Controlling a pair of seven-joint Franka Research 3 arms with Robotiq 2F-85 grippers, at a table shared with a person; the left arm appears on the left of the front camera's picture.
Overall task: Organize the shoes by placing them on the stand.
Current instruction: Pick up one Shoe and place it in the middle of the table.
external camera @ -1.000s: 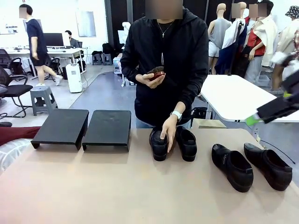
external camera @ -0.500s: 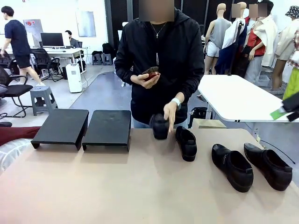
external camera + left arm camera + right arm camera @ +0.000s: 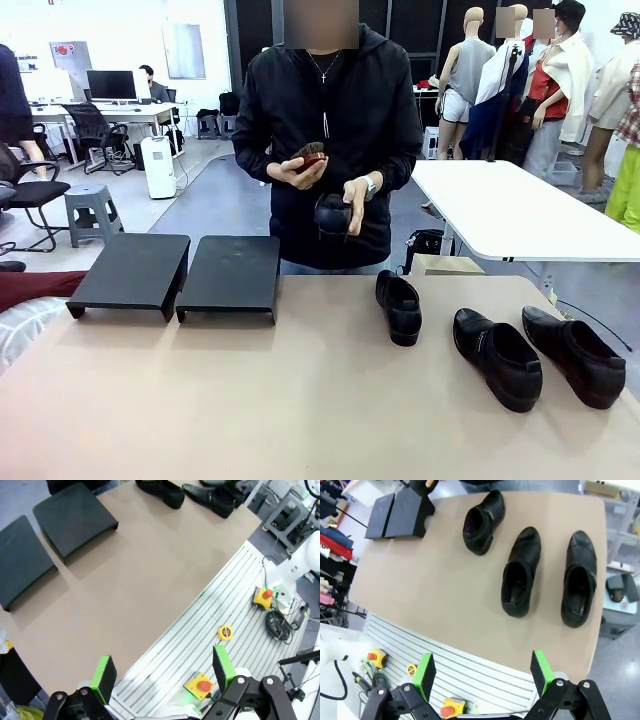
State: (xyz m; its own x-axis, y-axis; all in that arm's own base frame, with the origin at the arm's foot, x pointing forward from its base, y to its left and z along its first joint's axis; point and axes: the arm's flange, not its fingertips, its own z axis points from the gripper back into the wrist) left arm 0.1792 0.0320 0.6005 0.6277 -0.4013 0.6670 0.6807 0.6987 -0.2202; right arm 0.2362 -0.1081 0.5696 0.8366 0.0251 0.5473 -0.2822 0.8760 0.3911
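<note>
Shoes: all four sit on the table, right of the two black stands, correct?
No, three do: a loafer and two longer shoes, right of the two black stands. The front view shows the person's hand holding the fourth shoe above the table.

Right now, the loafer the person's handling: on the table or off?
Off. The person's hand holds the loafer in the air; its mate sits upright on the table.

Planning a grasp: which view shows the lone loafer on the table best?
The right wrist view: the loafer lies whole, seen from above, its opening showing. The front view gives it low and foreshortened; the left wrist view crops it at the picture's top edge.
</note>
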